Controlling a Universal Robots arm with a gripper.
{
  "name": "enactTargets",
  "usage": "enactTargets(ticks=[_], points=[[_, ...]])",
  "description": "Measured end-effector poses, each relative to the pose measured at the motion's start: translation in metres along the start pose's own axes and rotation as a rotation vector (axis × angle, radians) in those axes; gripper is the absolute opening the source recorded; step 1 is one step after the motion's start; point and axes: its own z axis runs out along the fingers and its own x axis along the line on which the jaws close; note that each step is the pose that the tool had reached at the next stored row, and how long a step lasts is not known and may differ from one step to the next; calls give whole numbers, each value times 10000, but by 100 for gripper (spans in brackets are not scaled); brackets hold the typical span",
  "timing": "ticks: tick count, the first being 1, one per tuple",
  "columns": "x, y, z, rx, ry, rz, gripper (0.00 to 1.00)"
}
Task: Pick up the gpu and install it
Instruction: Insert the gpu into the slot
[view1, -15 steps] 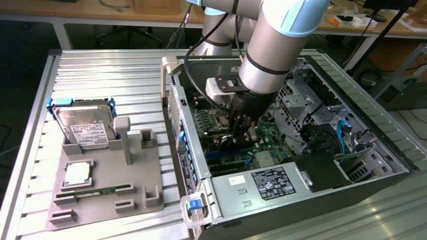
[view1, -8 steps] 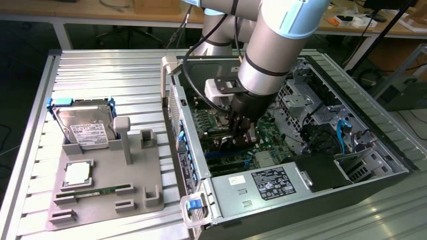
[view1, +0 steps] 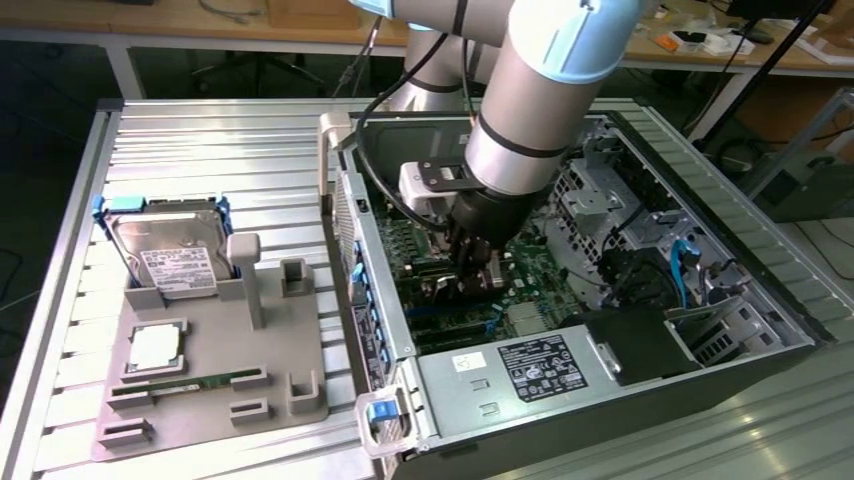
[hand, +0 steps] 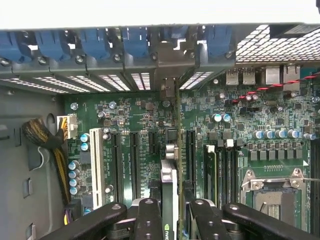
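Green motherboard (hand: 125, 117), blue slot clips (hand: 135, 42), black claw (hand: 174, 206), silver-bracketed gpu (hand: 169, 182), white-labelled silver hard drive (view1: 174, 250)

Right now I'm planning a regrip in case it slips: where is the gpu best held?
Take its upper long edge from straight above, pinching the two flat faces. The gpu stands on edge over the motherboard slots, bracket toward the blue latches, so that edge alone is free; the claw grips there.

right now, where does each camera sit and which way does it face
Exterior view: high up, off the arm, looking down into the open computer case; the arm and pincer show.
Wrist view: on the wrist, looking past the pincer at the motherboard; its fingers clamp the gpu.
Shared: pincer, motherboard.
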Motion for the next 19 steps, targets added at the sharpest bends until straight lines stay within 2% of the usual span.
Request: enactTargets(ticks=[5, 15, 16, 18, 19], points=[[-1, -10, 9, 2, -37, -2, 27], [-4, -70, -14, -13, -37, -1, 27], [-5, -79, -21, -35, -38, -3, 27], [-4, -99, -38, -126, -34, -1, 27], [-4, -98, -37, -128, -35, -1, 27]])
